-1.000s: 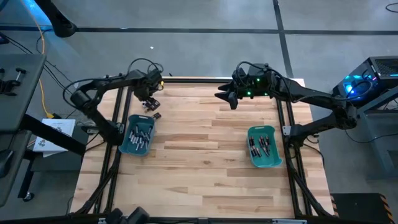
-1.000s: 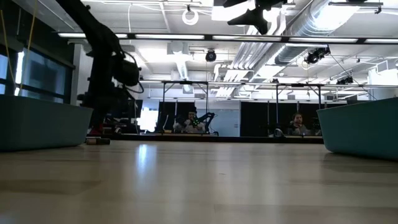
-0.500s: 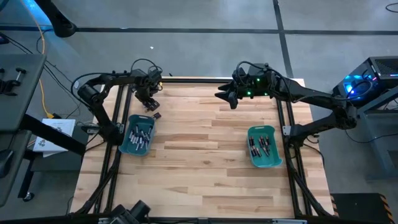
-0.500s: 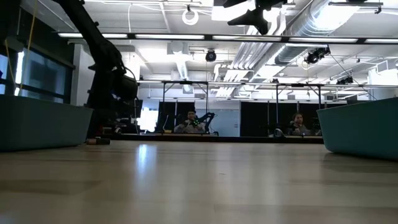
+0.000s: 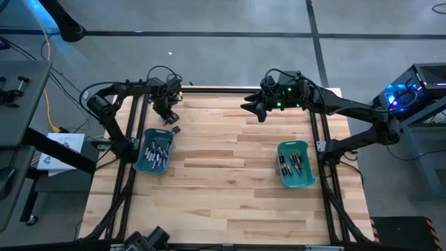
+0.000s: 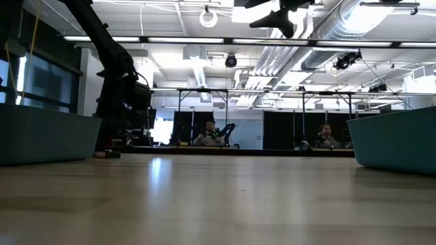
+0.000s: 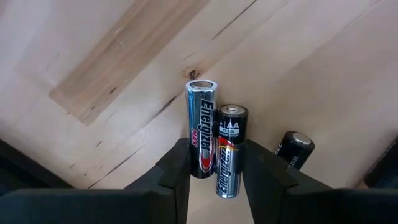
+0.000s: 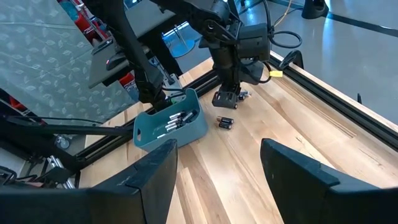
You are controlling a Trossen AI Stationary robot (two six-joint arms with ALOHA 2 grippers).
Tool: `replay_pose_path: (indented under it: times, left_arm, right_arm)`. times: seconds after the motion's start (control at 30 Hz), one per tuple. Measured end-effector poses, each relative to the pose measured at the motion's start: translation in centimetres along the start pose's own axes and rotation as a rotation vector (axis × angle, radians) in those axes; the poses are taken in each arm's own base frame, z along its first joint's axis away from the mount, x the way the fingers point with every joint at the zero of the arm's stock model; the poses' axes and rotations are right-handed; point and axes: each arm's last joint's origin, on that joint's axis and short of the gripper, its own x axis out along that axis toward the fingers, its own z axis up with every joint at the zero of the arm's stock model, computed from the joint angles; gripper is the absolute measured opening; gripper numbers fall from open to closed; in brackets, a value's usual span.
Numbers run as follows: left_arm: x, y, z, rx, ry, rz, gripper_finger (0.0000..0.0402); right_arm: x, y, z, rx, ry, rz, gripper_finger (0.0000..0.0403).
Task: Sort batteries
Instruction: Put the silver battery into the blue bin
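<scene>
Your left gripper (image 7: 214, 165) sits at the wooden bench's (image 5: 223, 181) far-left corner, fingers pinching in around two cylindrical batteries: a silver cell (image 7: 200, 127) and a black copper-banded cell (image 7: 229, 146). You're mid-pick; next, probably separate them. Your right gripper (image 5: 252, 107) waits spread at the far edge.

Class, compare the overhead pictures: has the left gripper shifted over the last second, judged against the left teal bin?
Yes. In the high view the left gripper has dropped slightly toward the table, closer to the left teal bin; most movement came early.
</scene>
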Motion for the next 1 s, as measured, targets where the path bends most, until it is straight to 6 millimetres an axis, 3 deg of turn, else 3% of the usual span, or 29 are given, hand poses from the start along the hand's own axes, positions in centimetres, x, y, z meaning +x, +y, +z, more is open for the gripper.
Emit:
replay_pose_path:
  times: [0.27, 0.77, 1.0]
  left_arm:
    - [-1.4, -1.0, 0.2, 0.015, -0.097, -0.069, 0.0086]
    - [-4.6, -4.8, 3.9, 0.034, -0.385, -0.08, 0.0052]
    - [-5.0, -5.6, 4.6, 0.067, -0.468, -0.238, 0.0104]
  right_arm:
    - [0.0, 0.0, 0.0, 0.003, -0.001, 0.0, 0.0224]
    - [0.1, 0.4, -0.1, 0.003, 0.007, 0.018, 0.0224]
    - [0.1, 0.7, -0.3, -0.002, 0.013, 0.029, 0.0224]
